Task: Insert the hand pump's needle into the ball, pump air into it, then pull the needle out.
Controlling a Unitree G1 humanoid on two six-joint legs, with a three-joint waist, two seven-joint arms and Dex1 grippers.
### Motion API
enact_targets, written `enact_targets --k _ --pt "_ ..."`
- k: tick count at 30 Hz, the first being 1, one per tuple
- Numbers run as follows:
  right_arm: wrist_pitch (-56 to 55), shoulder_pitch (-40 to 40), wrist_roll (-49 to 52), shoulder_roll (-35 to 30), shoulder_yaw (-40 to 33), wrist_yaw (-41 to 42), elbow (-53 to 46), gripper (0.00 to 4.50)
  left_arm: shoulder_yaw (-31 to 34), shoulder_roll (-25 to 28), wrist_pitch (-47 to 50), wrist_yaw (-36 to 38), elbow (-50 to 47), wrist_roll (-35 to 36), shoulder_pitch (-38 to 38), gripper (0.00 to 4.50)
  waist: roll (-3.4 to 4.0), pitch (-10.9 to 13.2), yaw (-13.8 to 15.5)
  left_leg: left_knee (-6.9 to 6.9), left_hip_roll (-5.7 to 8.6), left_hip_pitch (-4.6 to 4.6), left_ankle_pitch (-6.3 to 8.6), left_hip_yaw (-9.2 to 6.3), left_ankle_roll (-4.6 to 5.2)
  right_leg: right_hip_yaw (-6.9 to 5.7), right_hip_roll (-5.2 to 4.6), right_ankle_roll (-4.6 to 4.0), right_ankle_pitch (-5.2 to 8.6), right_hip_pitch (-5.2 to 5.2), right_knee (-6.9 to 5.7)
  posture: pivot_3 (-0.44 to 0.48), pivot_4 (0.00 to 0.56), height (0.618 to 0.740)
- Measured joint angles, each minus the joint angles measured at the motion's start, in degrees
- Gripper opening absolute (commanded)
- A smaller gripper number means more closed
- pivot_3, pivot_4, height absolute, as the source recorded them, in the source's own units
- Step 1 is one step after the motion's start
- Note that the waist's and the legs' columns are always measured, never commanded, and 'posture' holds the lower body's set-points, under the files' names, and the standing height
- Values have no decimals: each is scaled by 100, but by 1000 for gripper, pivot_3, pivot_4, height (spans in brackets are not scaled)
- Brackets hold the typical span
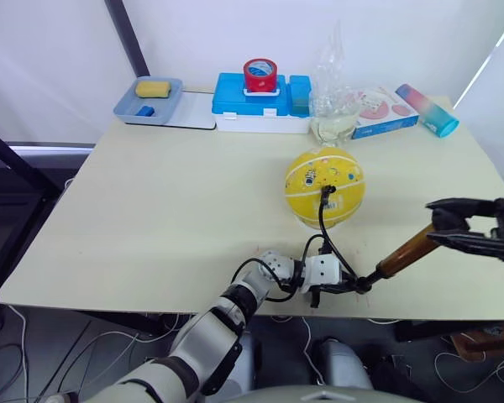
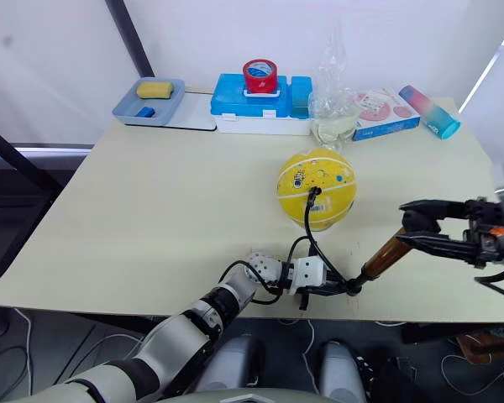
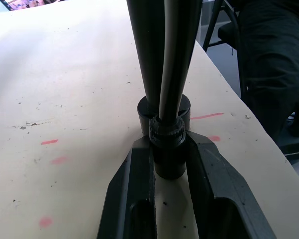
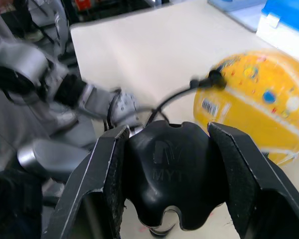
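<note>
Bracing the hand pump (image 1: pixel 406 252) at both ends is what this pose is for. Your left gripper (image 1: pixel 343 288) has its fingers (image 3: pixel 134 189) closed on the black cap at the pump's low end, pinning that end down near the front edge of the worktop (image 1: pixel 168 218). Your right gripper (image 2: pixel 428 225) has its fingers (image 4: pixel 97 184) clamped on the black handle at the far end, placed, I judge, to push and pull it along the tube.

The pump's long axis runs between your two sets of fingers, low at the left ones and rising toward the right ones, so the tube sits tilted, not flat.

The thin black hose (image 1: pixel 328 231) loops up from beside your left fingers to the ball (image 1: pixel 325 186), which rests on the worktop beyond them. The needle fitting (image 1: pixel 327 191) sits against the ball's near face; the metal tip itself is hidden, presumably inside, so this looks like the pumping stage.
</note>
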State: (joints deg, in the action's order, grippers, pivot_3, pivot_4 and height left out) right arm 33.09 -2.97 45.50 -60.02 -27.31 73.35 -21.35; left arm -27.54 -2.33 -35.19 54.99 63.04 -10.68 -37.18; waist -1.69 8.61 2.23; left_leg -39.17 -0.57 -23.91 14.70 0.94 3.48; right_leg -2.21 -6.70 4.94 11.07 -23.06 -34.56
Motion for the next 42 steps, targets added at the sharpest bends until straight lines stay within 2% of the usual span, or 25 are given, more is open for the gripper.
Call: enact_targets --k 8,14,26,32,36,42 --pt "-936 -24 -780 398 1029 -104 286 2000 -3 -3 1 4 0 -4 3 378 -3 -2 5 0 1 0 0 0 0 0 0 -23 -14 0 1 0 150 739" --pt "-714 129 -611 332 1029 -121 333 2000 0 -4 1 -3 -1 -3 3 378 1 1 4 0 1 0 0 1 1 0 -2 -23 -14 0 0 0 150 739" --pt "948 955 930 -701 -523 110 523 2000 25 -8 0 0 -7 -1 6 378 17 11 0 0 1 -2 0 1 -1 0 -5 -24 -14 -1 1 0 150 739" --pt "1516 1329 1291 -893 -697 11 602 2000 32 -6 -2 9 -8 -1 4 378 21 13 -3 0 1 -4 11 2 -19 0 -6 -24 -15 -4 1 0 150 739" --pt "1527 1273 1314 -655 -740 -97 454 2000 30 -4 -2 23 -8 -1 4 378 25 12 -3 1 2 -4 9 2 -15 0 -5 -24 -14 -3 1 0 150 739" --pt "806 601 821 340 -435 -382 73 2000 25 14 2 -11 16 -19 7 378 -10 -16 -10 1 -3 2 1 3 -2 2 2 -3 -2 0 0 0 150 739"
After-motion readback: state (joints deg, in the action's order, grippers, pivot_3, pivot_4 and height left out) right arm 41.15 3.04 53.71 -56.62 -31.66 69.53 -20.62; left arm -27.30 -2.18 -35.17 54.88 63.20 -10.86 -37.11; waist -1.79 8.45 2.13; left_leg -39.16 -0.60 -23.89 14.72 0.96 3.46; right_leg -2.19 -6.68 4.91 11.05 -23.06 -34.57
